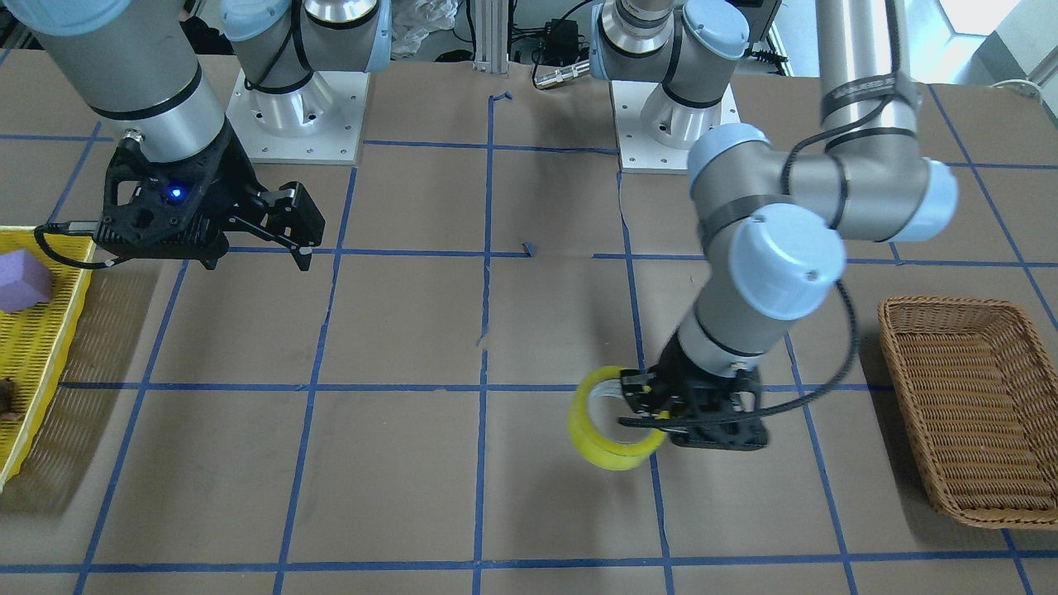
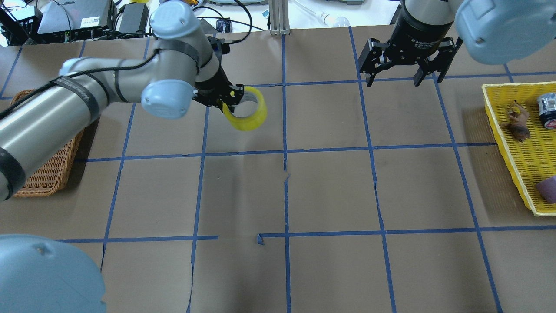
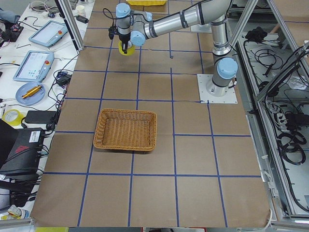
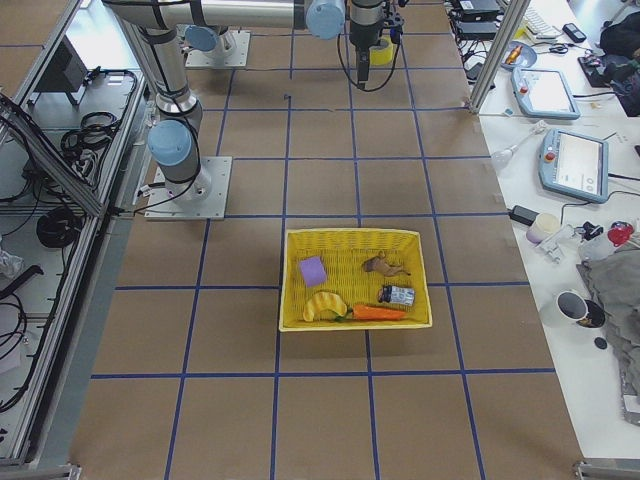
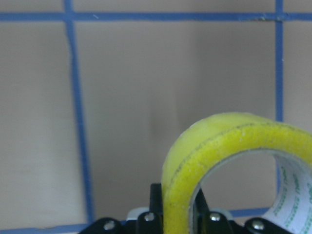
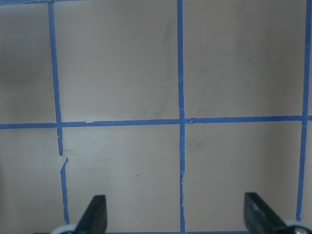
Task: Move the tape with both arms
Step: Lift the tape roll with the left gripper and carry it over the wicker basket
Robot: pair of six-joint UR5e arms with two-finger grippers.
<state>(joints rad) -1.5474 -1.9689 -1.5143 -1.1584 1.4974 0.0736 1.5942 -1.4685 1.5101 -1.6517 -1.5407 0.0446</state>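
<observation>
Where the overhead view meets its 9 o'clock edge, a brown wicker basket sits on the tabletop, partly hidden under the left arm. That arm reaches across toward 11 o'clock of the tabletop's middle, and there the left gripper is clamped on the tape. The left wrist view shows the yellow wall of the roll pinched between the two fingers, one inside the white core and one outside. The roll hangs tilted off the gripper's 4 o'clock side, over a brown paper square close to a blue grid line; it is clear of the tabletop.

Further across, at about 1 o'clock, the right gripper points down with its fingers spread wide apart and nothing between them; its wrist view shows only grid lines and paper below. It is well apart from the tape.

At the 3 o'clock edge lies a yellow tray holding a small brown toy animal, a can and a purple block.
</observation>
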